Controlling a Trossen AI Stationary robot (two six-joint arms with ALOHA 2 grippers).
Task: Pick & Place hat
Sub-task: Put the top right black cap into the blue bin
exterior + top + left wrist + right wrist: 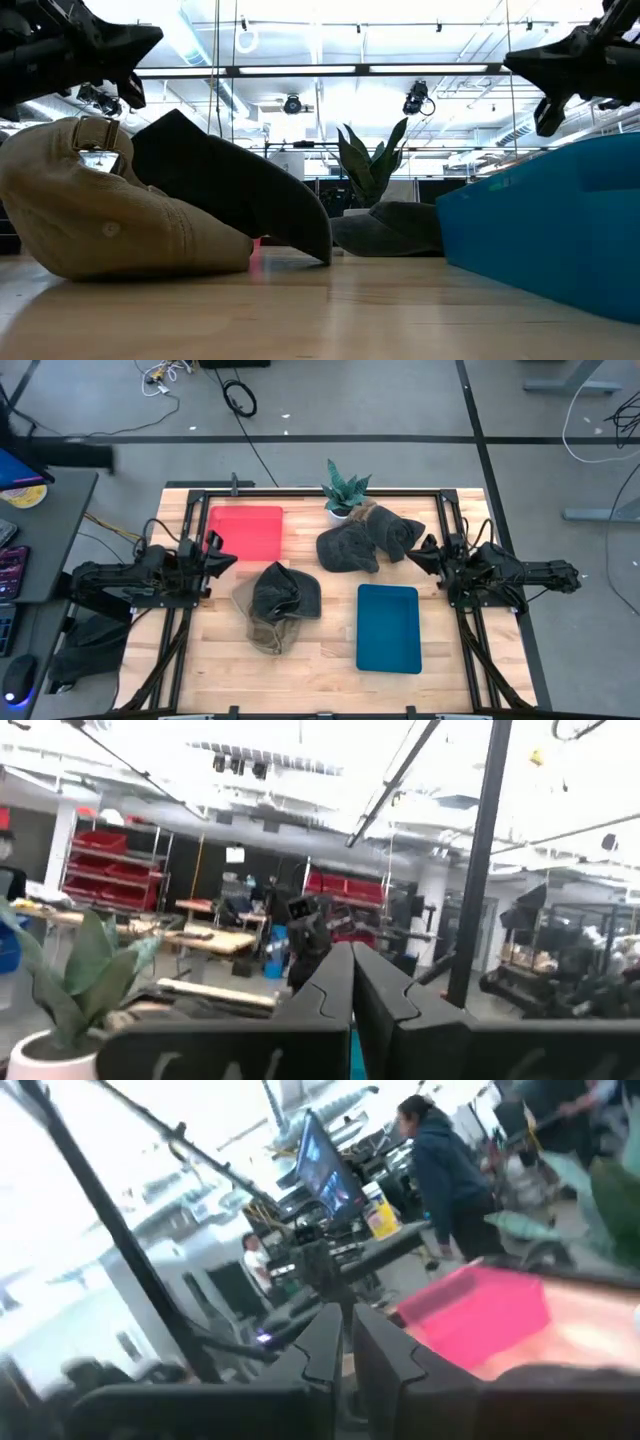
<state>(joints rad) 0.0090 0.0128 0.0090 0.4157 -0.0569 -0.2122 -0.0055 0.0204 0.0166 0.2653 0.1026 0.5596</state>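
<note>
Nearest me, a dark hat [277, 603] lies on a tan cap at seven o'clock; two more hats [368, 541] sit at one o'clock. My left hand [222, 555] and right hand [420, 554] are clenched, empty. Nothing's binned yet, I judge.

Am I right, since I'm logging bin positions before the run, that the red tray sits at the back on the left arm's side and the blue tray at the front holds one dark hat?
Not quite. The blue tray holds nothing; the high view shows it bare inside. The dark hat lies on the table beside it. The red tray is indeed at the back on the left arm's side.
</note>
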